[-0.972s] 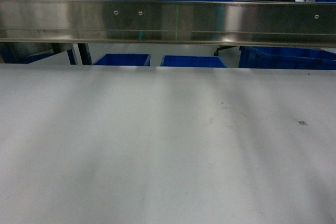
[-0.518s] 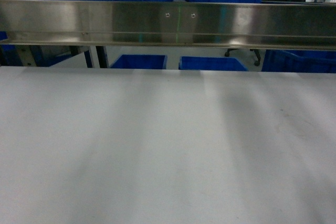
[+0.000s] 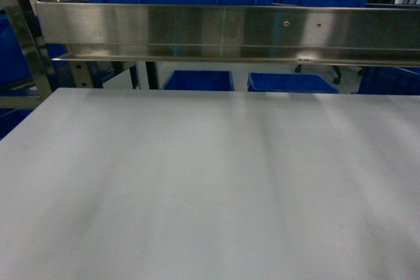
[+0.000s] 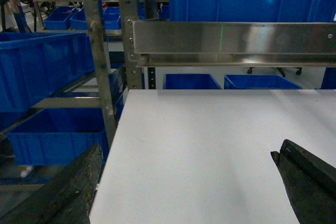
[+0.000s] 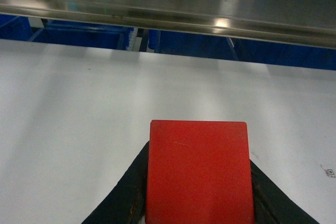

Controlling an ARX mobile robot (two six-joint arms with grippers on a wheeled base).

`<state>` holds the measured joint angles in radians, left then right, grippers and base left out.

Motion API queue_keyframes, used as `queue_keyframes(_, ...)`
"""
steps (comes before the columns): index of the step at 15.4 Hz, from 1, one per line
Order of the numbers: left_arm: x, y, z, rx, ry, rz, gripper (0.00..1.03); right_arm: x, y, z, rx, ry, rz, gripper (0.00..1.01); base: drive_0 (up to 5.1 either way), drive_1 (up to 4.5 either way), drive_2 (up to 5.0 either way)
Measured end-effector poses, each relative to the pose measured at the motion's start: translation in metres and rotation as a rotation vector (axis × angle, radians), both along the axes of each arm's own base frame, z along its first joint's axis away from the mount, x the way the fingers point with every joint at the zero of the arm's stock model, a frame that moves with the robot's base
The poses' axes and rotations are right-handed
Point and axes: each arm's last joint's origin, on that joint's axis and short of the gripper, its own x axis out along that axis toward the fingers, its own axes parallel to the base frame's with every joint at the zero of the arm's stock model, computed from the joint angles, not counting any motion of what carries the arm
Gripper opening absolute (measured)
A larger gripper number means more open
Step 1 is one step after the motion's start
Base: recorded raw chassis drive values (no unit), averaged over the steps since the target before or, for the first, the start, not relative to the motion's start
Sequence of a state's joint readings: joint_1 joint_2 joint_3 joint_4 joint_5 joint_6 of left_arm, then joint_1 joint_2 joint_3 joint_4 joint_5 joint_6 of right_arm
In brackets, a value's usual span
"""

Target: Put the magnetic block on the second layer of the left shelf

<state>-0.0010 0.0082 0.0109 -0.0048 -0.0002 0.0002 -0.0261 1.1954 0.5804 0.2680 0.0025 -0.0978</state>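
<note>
The bench (image 3: 210,181) lies under my fingers. The block (image 5: 198,171) sits between my right fingers (image 5: 123,195), above the bench. Behind the bench runs a rail (image 3: 223,31), with two bins (image 3: 198,80) below and behind it. Left of the bench stands a rack (image 4: 100,72) holding bins (image 4: 44,66).

Plain red magnetic block (image 5: 198,171), upright, clamped between dark jaws.

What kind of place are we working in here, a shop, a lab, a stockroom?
Most likely a stockroom or warehouse-style storage area. Stainless-steel racking holds rows of blue plastic bins, more bins sit behind the white tabletop, and office-chair wheels show beyond.
</note>
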Motion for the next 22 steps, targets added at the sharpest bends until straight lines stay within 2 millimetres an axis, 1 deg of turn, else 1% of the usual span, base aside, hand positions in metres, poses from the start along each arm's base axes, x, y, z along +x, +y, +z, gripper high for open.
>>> queue_keyframes(19, 0.0, 0.0, 0.0, 0.0, 0.0, 0.0, 0.98, 0.0, 0.0, 0.0001, -0.001, -0.002, 0.0, 0.34, -5.0, 2.43, 2.4)
queue_keyframes(22, 0.0, 0.0, 0.0001, 0.0, -0.001, 0.001, 0.98, 0.0001, 0.0, 0.0004, 0.0, -0.005, 0.0, 0.34, -4.7, 3.65, 1.2)
